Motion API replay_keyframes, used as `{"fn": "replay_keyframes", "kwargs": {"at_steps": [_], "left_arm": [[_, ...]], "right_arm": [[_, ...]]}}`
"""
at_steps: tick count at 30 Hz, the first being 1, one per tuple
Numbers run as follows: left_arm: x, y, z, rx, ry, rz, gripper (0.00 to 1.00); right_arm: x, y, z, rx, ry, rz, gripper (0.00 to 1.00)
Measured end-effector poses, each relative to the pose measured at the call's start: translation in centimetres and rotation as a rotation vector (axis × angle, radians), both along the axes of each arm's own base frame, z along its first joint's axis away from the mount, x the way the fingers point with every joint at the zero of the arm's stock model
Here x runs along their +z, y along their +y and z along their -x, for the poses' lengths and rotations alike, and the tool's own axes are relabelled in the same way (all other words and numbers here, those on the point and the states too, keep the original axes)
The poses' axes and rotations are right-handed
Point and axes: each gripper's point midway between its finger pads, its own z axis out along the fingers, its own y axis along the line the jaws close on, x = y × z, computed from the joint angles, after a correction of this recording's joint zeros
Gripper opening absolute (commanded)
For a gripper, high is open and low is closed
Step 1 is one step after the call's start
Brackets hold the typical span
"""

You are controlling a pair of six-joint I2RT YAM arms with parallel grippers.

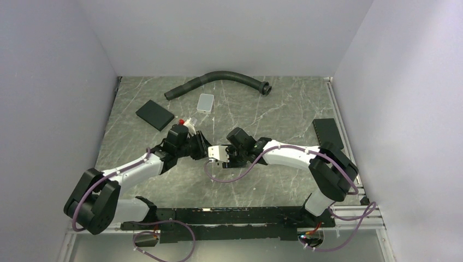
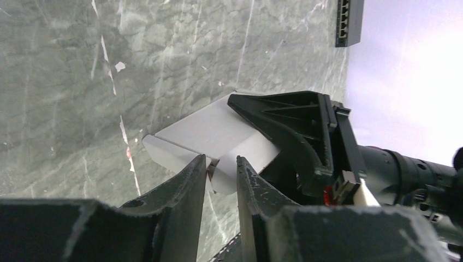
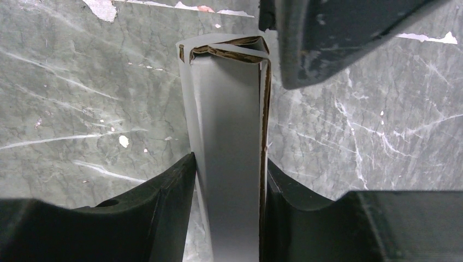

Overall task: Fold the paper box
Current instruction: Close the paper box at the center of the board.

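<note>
The paper box (image 1: 214,152) is a slim white carton held above the table by my right gripper. In the right wrist view the paper box (image 3: 226,109) runs away from the camera, and its far end is open with the brown inside showing. My right gripper (image 3: 226,164) is shut on its long sides and also shows in the top view (image 1: 221,155). My left gripper (image 2: 221,164) is part open just beside the end of the paper box (image 2: 213,131), holding nothing, and also shows in the top view (image 1: 201,147). One of its fingers (image 3: 327,38) shows beside the box's open end.
A black hose (image 1: 218,79) lies at the back. A light grey tile (image 1: 206,102) and a black pad (image 1: 155,114) lie at the back left. A black ribbed block (image 1: 327,132) sits at the right edge. A small red-and-white part sits on the left gripper's mount.
</note>
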Motion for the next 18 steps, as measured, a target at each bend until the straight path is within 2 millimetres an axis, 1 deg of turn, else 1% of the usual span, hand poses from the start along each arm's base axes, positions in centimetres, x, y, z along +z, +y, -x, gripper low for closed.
{"fn": "replay_keyframes", "kwargs": {"at_steps": [3,6,11,18], "left_arm": [[0.48,0.02,-0.01,0.014,-0.003,0.021,0.39],[0.28,0.14,0.14,0.027,0.012,0.032,0.42],[-0.13,0.33,0.40,0.044,0.039,0.040,0.49],[-0.19,0.58,0.67,0.074,0.072,0.065,0.51]], "right_arm": [[0.00,0.02,0.02,0.001,0.001,-0.001,0.47],[-0.01,0.02,0.03,0.001,0.002,-0.001,0.47],[-0.01,0.03,0.05,0.002,0.002,-0.001,0.47],[0.00,0.04,0.05,0.002,0.002,-0.002,0.47]]}}
